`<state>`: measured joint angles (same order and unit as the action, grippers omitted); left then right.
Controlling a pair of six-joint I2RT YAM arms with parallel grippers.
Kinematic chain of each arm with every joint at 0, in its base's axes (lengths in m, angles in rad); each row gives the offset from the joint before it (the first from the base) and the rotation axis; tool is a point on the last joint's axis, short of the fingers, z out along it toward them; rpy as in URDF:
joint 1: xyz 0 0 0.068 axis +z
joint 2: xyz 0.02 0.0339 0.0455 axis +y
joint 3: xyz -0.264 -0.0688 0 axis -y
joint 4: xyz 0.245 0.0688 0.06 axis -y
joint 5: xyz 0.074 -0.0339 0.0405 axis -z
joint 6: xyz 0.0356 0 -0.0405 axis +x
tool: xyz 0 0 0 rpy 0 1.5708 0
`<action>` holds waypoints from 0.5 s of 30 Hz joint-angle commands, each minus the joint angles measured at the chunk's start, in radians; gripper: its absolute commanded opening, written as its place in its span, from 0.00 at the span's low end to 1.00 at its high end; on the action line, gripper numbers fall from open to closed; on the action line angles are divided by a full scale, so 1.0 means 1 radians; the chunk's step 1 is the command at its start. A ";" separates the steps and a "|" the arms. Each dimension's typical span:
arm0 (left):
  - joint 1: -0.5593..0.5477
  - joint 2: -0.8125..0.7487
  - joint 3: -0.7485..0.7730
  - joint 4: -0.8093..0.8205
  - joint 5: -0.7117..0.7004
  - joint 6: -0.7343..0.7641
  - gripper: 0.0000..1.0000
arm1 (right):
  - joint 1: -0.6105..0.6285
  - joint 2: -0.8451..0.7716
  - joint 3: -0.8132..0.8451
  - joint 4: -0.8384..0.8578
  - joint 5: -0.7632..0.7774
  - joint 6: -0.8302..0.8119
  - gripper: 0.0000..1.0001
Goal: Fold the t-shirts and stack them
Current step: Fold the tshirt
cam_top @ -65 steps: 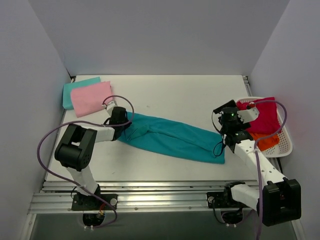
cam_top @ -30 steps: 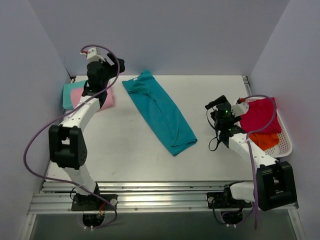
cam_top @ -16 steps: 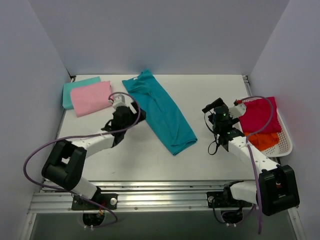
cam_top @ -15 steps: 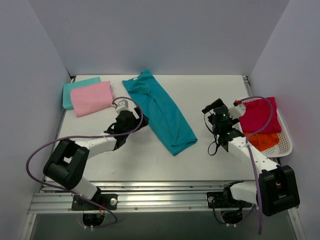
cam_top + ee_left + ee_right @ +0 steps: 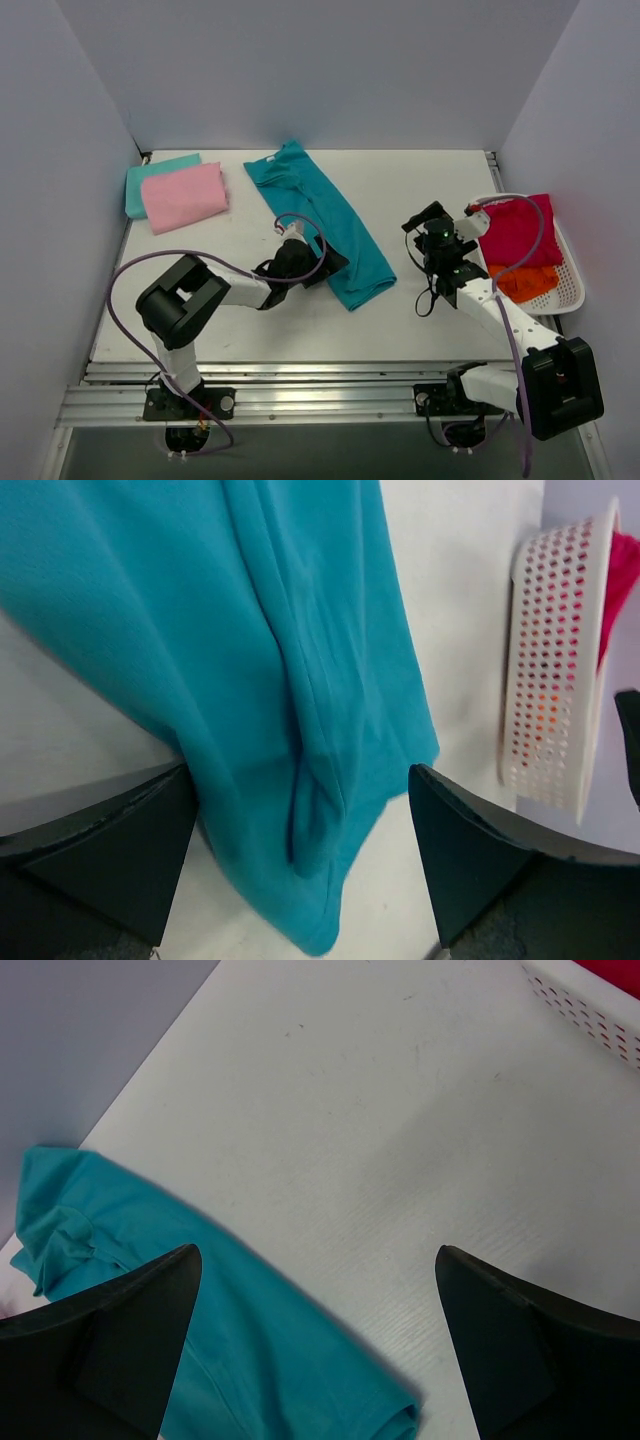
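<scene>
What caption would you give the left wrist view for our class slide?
Open left hand framing the end of a folded deep teal cloth t-shirt, with a white plastic lattice basket beyond.

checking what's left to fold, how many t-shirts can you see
5: teal shirt mid-table, pink shirt folded on the aqua shirt at back left, red shirt and orange shirt in the basket at right. More may be hidden in the basket.
</scene>
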<state>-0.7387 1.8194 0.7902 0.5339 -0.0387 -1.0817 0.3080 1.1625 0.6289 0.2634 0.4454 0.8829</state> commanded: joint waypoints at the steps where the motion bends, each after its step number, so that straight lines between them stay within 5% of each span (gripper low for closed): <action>1: -0.062 0.046 0.018 0.098 0.086 -0.067 0.94 | 0.022 -0.009 -0.009 -0.018 0.045 -0.007 1.00; 8: -0.093 0.086 -0.014 0.152 0.103 -0.086 1.00 | 0.052 -0.007 -0.040 -0.015 0.055 0.011 1.00; 9: -0.093 0.089 -0.019 0.159 0.103 -0.087 0.80 | 0.054 -0.004 -0.041 -0.016 0.056 0.011 1.00; 11: -0.090 0.103 -0.026 0.176 0.105 -0.087 0.58 | 0.057 -0.001 -0.038 -0.021 0.059 0.014 1.00; 13: -0.085 0.115 -0.022 0.178 0.112 -0.086 0.43 | 0.060 0.002 -0.037 -0.023 0.062 0.016 1.00; 15: -0.079 0.138 -0.011 0.181 0.120 -0.081 0.38 | 0.065 0.002 -0.038 -0.026 0.065 0.016 1.00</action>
<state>-0.8268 1.9312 0.7750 0.6727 0.0643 -1.1721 0.3618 1.1629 0.5930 0.2497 0.4633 0.8894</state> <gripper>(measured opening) 0.403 0.995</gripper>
